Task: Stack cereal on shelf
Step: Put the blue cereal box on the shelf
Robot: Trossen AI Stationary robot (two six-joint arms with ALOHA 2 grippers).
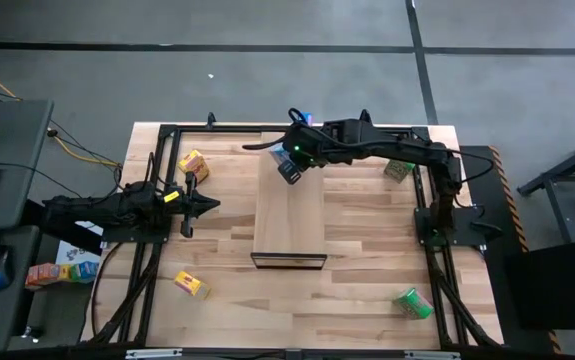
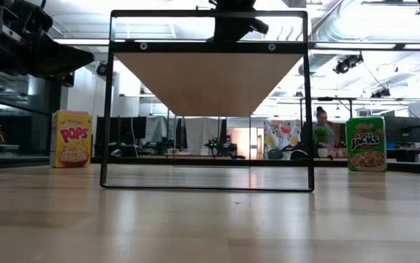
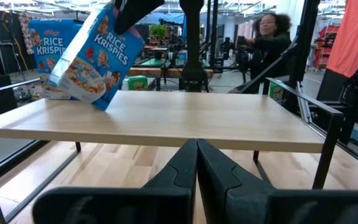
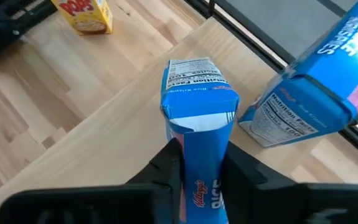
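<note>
The Rice Krispies box (image 4: 198, 112), a small blue cereal carton, is hanging tilted over the far end of the shelf (image 1: 289, 215), with the right gripper (image 1: 289, 165) pinching it between both fingers. A second blue Rice Krispies box (image 4: 309, 99) is standing just beside it at the shelf's far edge. The rest of the pale shelf board is lying bare up to its dark front edge. On the striped tabletop (image 1: 357, 300), a yellow Corn Pops box (image 1: 193, 164) is sitting near the far left, another yellow box (image 1: 191, 285) near the front left, one green Apple Jacks box (image 1: 399, 170) by the far right and another green box (image 1: 413, 303) at the front right. The left gripper (image 1: 189, 206) is waiting left of the shelf, jaws pressed together.
</note>
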